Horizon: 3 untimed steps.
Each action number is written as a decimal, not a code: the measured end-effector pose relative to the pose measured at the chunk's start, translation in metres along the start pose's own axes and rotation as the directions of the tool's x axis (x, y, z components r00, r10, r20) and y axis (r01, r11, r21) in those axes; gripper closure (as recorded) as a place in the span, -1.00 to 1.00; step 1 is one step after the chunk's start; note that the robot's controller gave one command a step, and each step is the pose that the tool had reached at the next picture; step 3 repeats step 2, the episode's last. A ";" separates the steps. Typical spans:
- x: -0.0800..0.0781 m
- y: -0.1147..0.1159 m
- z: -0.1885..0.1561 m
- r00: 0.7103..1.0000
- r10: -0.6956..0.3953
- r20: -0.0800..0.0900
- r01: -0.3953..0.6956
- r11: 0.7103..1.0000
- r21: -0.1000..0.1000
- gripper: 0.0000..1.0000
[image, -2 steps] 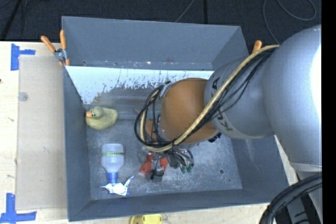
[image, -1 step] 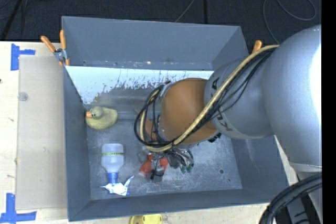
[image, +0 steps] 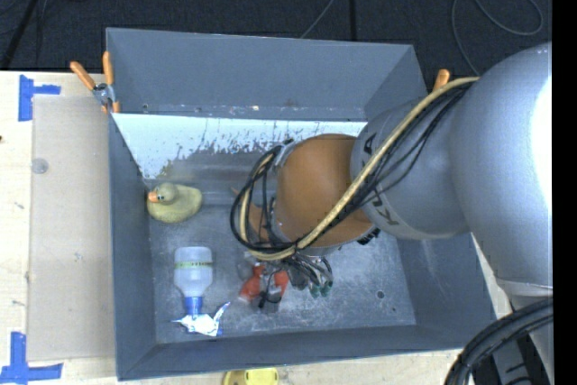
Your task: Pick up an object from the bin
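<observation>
We see a small red and orange thing (image: 251, 288) lying on the floor of the grey metal bin (image: 261, 86). It is near the middle of the bin, close to the front wall. We cannot make out what kind of thing it is.

The claw (image: 269, 291) is down low, right on top of this spot. It is tucked under the robot's round orange cover (image: 311, 185), so we cannot tell if the claw is open or closed. We also cannot tell if it has got hold of the red and orange thing.

Just to the right of the claw there are some small green bits (image: 320, 288) on the bin floor.

To the left lies a clear plastic bottle (image: 192, 277) with a pale green band on it. It is near the claw but apart from it. A crumpled blue and white wrapper (image: 204, 323) lies just beside the bottle's front end, close to the front wall.

Further back and to the left sits a yellow rubber duck (image: 174, 203). It is upright and well apart from the claw.

Black and yellow cables (image: 248, 207) loop round the orange cover. The big silver arm (image: 487, 167) comes in from the right.
</observation>
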State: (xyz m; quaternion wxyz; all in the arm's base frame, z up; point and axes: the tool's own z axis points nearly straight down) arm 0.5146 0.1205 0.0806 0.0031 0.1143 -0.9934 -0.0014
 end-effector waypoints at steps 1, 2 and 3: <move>0.000 0.000 0.000 1.000 0.000 0.000 0.000 1.000 0.000 1.00; -0.036 -0.015 -0.004 0.983 0.181 -0.001 -0.181 0.983 -0.002 1.00; -0.036 -0.015 -0.004 0.983 0.181 -0.001 -0.181 0.983 -0.002 1.00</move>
